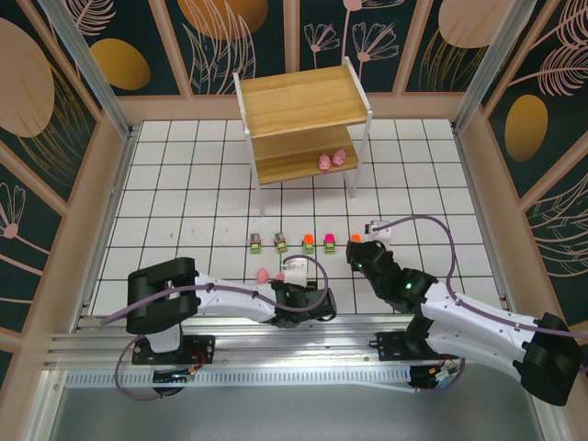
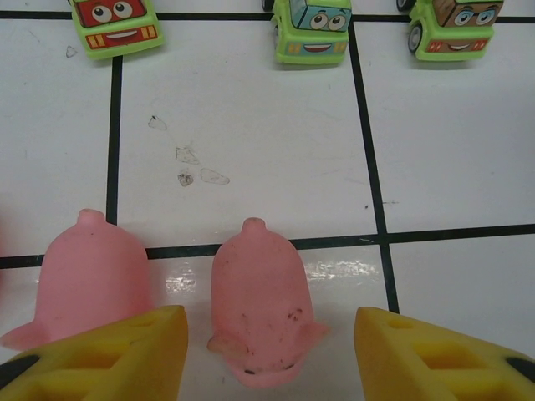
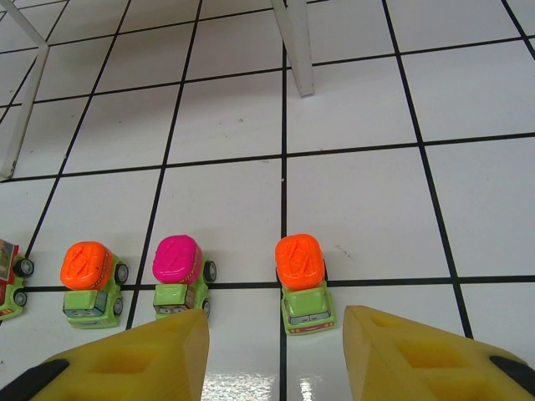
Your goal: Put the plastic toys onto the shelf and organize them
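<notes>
On shelf (image 1: 303, 101): two pigs (image 1: 332, 160) | pending: five cars (image 1: 308, 243) | left pincer (image 2: 269, 334) wide, straddling pig (image 2: 261, 301) | right pincer (image 3: 276, 322) wide, orange car (image 3: 303, 284) at its mouth

The bench (image 2: 251, 125) is white tile, glossy enough to throw glare, with a few dull scuffs. The pink pigs (image 2: 263, 309) look matt and rubbery, one speckled with dark grime. The toy vehicles (image 3: 299, 288) in front of the shelf (image 1: 303, 101) are shiny hard plastic with ribbed tops. The shelf's boards (image 1: 292, 162) are grained light wood, its frame (image 3: 294, 42) smooth white. The left end effector (image 2: 269, 334) has matt yellow plastic fingers (image 2: 117, 359).
</notes>
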You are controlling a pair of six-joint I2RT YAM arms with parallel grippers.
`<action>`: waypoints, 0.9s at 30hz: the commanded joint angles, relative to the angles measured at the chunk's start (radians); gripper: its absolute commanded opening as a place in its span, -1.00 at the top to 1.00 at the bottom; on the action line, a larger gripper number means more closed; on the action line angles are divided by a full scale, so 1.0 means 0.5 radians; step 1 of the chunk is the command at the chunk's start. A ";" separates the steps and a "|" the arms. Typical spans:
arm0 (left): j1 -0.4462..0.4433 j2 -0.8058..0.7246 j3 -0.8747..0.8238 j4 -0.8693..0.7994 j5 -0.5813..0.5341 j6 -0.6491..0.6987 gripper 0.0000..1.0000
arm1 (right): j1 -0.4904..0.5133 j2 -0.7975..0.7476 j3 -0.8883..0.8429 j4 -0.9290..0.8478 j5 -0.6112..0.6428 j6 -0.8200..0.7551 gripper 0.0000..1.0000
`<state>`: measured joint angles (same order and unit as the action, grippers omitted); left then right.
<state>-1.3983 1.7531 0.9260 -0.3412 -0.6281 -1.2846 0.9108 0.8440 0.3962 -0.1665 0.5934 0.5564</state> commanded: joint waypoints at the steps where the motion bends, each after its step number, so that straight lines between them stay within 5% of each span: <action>1: 0.020 0.046 0.006 0.017 0.009 0.013 -0.09 | -0.007 -0.021 -0.044 0.035 0.005 -0.014 0.07; 27: 0.061 0.110 0.047 -0.035 0.081 0.011 0.22 | -0.008 -0.015 -0.043 0.039 0.008 -0.014 0.12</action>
<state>-1.3750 1.7836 0.9409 -0.3153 -0.6022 -1.2804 0.9108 0.8440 0.3912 -0.1616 0.5930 0.5564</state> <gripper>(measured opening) 0.395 0.441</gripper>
